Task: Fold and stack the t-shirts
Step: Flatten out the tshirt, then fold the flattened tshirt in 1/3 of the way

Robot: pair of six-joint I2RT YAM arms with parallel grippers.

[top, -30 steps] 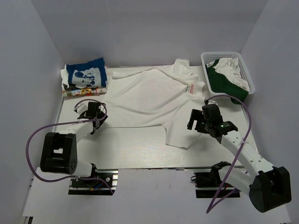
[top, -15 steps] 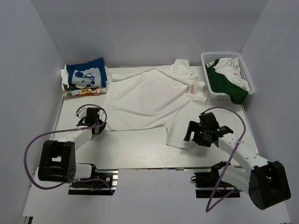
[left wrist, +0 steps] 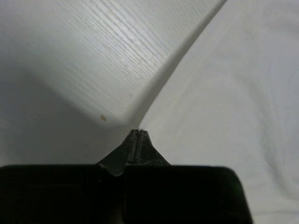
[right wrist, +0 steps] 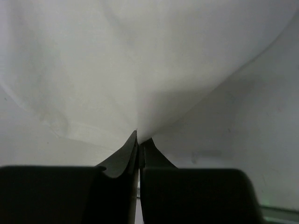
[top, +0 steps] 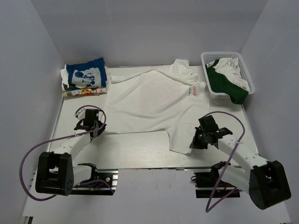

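The large white t-shirt (top: 149,100) lies spread on the table, its red logo panel (top: 193,89) toward the right. My left gripper (top: 98,131) is shut at the shirt's near-left hem corner, and in the left wrist view the cloth edge (left wrist: 215,107) runs right into the closed tips (left wrist: 138,132). At the near-right corner my right gripper (top: 194,143) is shut on the shirt, with white cloth (right wrist: 140,70) drawn taut into its tips (right wrist: 139,138). The blue t-shirt (top: 85,74) with white cartoon print lies folded at the back left.
Beneath the blue shirt is another folded garment with a colourful edge (top: 81,92). A white plastic basket (top: 204,56) at the back right holds green and white clothes, a green one hanging over its near rim. Walls close in on three sides.
Both grippers moved to the shirt's near hem and went from open to shut. The right arm swung nearer and lower; the shirt's near-right flap has shifted slightly.
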